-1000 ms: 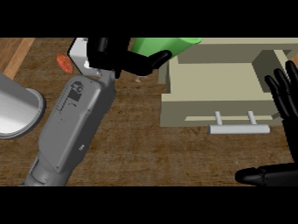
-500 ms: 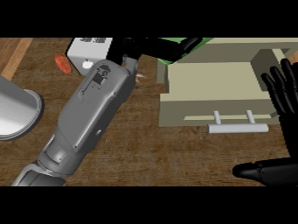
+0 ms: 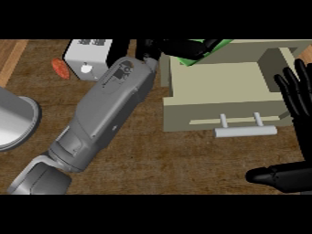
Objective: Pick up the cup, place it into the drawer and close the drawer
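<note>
A green cup [image 3: 200, 51] is held at the top of the head view, over the back left corner of the open beige drawer [image 3: 219, 87]. My left hand [image 3: 178, 47] is curled round the cup and hides most of it; its grey forearm crosses the counter from lower left. The drawer is pulled out, its grey handle [image 3: 245, 130] facing me. My right hand [image 3: 307, 100] rests open at the right edge, fingers up, beside the drawer's right wall, its thumb near the lower right corner.
A large grey cylinder [image 3: 6, 119] stands at the left edge. A white box [image 3: 87, 59] and a small red object [image 3: 60, 68] lie at the back left, close to my left forearm. Brown wooden counter [image 3: 172, 160] shows in front of the drawer.
My left hand has carried the green cup rightward, from left of the drawer to above its back left corner. The forearm swung with it. My right hand has stayed put.
</note>
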Robot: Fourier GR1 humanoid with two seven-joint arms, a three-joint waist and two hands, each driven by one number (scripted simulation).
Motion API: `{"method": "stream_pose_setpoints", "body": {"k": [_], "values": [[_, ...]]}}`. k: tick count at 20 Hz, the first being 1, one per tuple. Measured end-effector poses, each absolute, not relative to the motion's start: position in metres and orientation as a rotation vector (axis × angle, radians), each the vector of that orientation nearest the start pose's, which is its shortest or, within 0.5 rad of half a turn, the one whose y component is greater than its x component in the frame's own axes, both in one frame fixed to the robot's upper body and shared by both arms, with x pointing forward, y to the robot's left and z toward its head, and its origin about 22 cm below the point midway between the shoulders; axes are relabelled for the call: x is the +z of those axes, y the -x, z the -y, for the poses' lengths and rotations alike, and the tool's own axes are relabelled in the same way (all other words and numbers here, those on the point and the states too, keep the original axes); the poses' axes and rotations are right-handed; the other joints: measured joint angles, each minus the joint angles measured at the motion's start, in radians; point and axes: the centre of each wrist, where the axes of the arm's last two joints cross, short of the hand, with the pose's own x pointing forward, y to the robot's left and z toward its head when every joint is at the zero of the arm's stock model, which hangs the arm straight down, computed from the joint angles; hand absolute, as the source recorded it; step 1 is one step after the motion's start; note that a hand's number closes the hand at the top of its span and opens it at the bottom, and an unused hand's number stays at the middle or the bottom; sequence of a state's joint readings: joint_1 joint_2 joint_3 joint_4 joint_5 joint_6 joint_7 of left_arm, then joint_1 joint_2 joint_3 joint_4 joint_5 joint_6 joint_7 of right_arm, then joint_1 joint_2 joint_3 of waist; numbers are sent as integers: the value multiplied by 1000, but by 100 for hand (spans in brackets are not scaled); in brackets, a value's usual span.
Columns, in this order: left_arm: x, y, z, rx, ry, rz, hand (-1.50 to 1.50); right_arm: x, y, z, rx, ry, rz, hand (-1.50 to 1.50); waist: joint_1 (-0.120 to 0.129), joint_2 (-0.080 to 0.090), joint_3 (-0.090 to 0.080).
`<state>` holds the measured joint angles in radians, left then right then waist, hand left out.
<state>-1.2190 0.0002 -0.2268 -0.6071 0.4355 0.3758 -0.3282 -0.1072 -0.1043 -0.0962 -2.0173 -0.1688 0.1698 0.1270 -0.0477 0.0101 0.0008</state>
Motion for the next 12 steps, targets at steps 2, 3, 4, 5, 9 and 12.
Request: {"method": "stream_pose_setpoints", "body": {"k": [2, 3, 4, 5, 9, 12], "values": [[154, -429, -27, -137, 184, 1939, 150, 133, -232, 248, 159, -148, 1996, -150, -6, 1, 0], [154, -430, -25, -148, 171, 1936, 150, 134, -232, 248, 166, -153, 1997, -150, -11, 2, 0], [153, -431, -24, -160, 161, 1931, 150, 134, -232, 249, 169, -152, 1998, -150, -13, 3, 0], [150, -431, -23, -170, 150, 1927, 150, 132, -232, 252, 171, -158, 1998, -150, -17, 3, 0], [142, -431, -20, -223, 113, 1924, 150, 134, -238, 245, 184, -174, 1994, -150, -33, 8, 0], [139, -432, -19, -251, 89, 1912, 150, 137, -237, 241, 191, -196, 1995, -150, -40, 10, 0]]}}
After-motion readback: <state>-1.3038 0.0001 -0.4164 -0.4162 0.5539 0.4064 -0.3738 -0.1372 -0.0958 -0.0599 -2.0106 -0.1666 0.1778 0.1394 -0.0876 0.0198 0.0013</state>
